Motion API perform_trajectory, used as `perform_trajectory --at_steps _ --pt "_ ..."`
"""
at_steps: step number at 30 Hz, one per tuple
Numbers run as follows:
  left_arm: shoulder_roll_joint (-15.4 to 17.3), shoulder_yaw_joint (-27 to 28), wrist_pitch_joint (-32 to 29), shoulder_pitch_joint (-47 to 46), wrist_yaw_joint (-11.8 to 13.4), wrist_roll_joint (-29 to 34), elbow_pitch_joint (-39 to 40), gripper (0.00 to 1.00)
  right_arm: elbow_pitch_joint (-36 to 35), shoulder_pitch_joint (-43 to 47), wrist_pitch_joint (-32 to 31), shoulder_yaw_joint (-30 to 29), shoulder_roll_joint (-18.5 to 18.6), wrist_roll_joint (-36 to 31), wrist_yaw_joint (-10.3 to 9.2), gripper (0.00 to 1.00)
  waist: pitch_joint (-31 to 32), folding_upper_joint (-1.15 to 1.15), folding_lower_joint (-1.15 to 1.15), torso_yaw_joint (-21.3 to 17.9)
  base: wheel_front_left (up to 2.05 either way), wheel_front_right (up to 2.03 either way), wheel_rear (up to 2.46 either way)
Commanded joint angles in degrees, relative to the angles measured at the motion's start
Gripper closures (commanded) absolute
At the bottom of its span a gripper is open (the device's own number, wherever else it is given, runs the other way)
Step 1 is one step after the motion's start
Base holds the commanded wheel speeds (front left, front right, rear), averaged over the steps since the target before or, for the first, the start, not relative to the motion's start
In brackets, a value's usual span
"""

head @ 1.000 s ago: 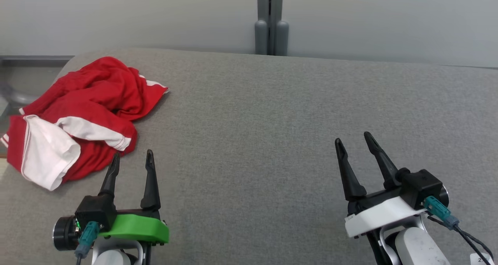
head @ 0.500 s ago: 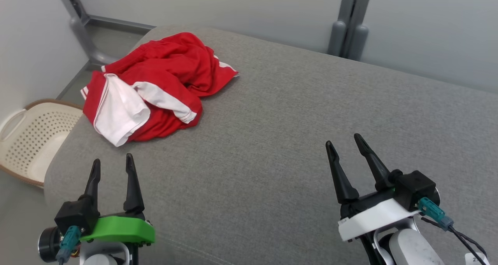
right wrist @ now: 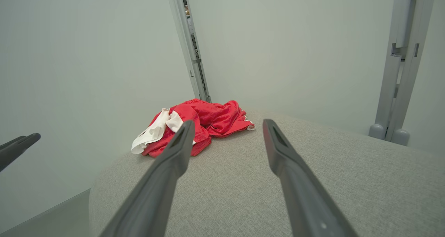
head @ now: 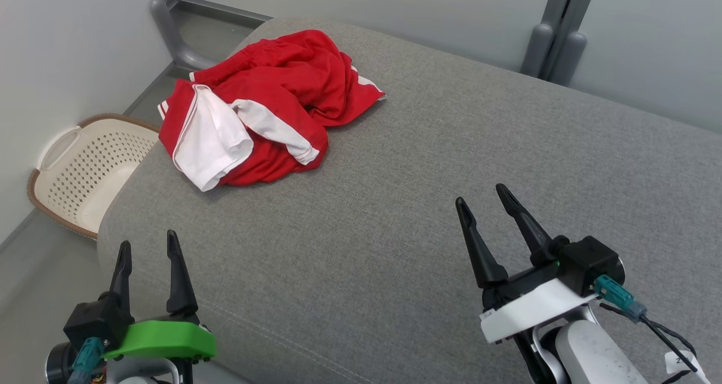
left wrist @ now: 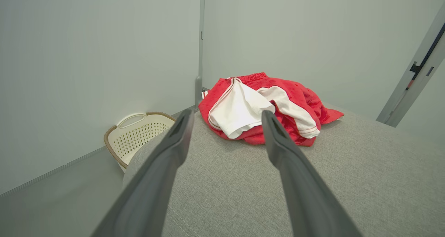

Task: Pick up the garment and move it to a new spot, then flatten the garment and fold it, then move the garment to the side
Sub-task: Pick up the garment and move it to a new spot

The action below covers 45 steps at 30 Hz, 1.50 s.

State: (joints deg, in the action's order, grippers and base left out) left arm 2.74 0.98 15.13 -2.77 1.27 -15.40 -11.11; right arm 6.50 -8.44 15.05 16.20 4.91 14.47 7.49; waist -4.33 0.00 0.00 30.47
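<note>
Nearest to us, the left tool (head: 146, 238) is hanging over the near left corner of the grey cushioned surface (head: 395, 215), fingers spread wide and carrying nothing. On the other side, the right tool (head: 481, 194) is hovering above the bare fabric, likewise spread and empty. Further out, the red and white garment (head: 282, 107) is lying in a crumpled heap near the far left corner, well apart from both tools. Off that left edge, a pale basket (head: 84, 170) is sitting on the floor. By my reading, nothing is ticked off yet: the pick-up is waiting, and the move, the flattening, the folding and the shift aside are all lying ahead.
</note>
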Motion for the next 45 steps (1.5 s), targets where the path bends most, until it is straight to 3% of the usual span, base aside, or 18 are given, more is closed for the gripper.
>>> perform_trajectory --at_steps 1,6,12,19,26,37,45 --pt "0.26 -0.12 0.04 0.17 -0.12 -0.63 -0.30 0.00 -0.08 -0.03 0.18 0.09 0.39 0.37 0.00 0.00 0.06 0.00 0.00 -0.06 0.00 0.00 0.00" --pt "1.11 -0.34 -0.86 -3.12 -1.95 -1.26 -3.02 0.00 -1.25 0.72 0.18 -0.46 0.40 0.09 0.00 0.00 0.16 0.00 0.00 -0.30 0.00 0.00 0.00" --pt "4.93 0.01 -11.72 -10.98 -5.03 -5.18 -5.63 0.00 -3.72 1.67 0.18 -1.53 0.23 -0.91 0.00 0.00 -1.02 0.00 0.00 -2.57 0.00 0.00 0.00" --pt "10.03 1.44 -25.08 -20.68 -5.83 -8.86 -9.26 0.00 -5.05 -0.39 0.18 -0.72 1.16 -1.05 0.00 0.00 -5.66 0.00 0.00 -8.14 0.00 0.00 0.00" --pt "13.89 2.10 -34.17 -31.41 -6.84 -12.56 -21.25 0.00 -5.67 -3.56 0.18 0.16 2.58 -1.07 0.00 0.00 -10.84 0.00 0.00 -12.87 0.00 0.00 0.00" --pt "19.49 5.35 -35.92 -41.18 -6.39 -15.09 -41.44 0.00 -6.14 -6.99 0.18 0.00 3.20 -0.52 0.00 0.00 -16.12 0.00 0.00 -20.89 0.00 0.00 0.00" --pt "20.10 4.59 -35.75 -43.65 -6.68 -15.15 -50.49 0.00 -6.44 -7.47 0.18 -0.76 2.98 -0.67 0.00 0.00 -17.46 0.00 0.00 -22.48 0.00 0.00 0.00"
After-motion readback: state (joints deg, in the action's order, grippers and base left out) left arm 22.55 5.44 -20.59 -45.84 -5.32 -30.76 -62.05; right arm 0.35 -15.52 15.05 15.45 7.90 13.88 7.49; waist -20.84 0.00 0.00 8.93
